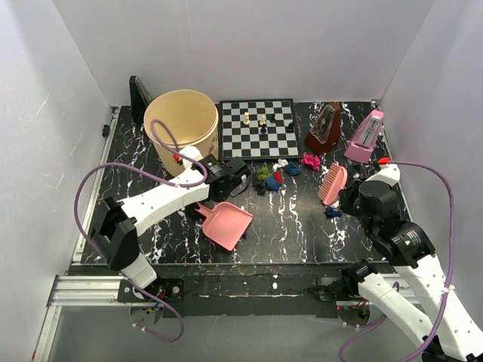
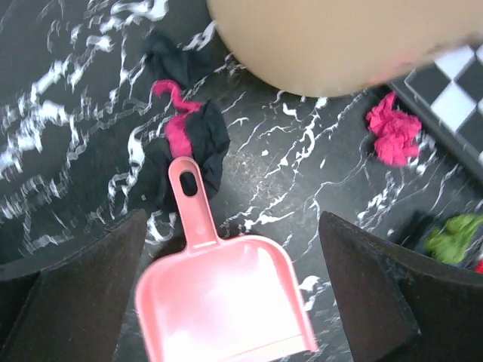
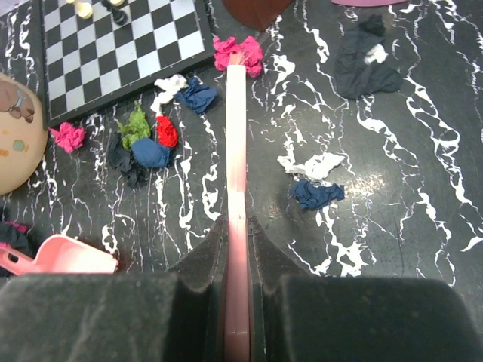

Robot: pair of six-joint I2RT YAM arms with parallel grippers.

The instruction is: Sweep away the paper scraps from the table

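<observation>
Paper scraps [image 1: 273, 179] strewn left-right along chessboard [image 1: 256, 128], right tool [image 3: 237, 241] clamping brush [image 1: 333, 184]

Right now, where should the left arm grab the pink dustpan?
By its handle, from straight above, jaws closing across its narrow width. The dustpan lies flat on the table, and its scoop looks too wide to pinch.

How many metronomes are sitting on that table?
3. A brown metronome stands right of the chessboard; a pink metronome stands just right of it. A black one is partly hidden behind the bin.
</observation>
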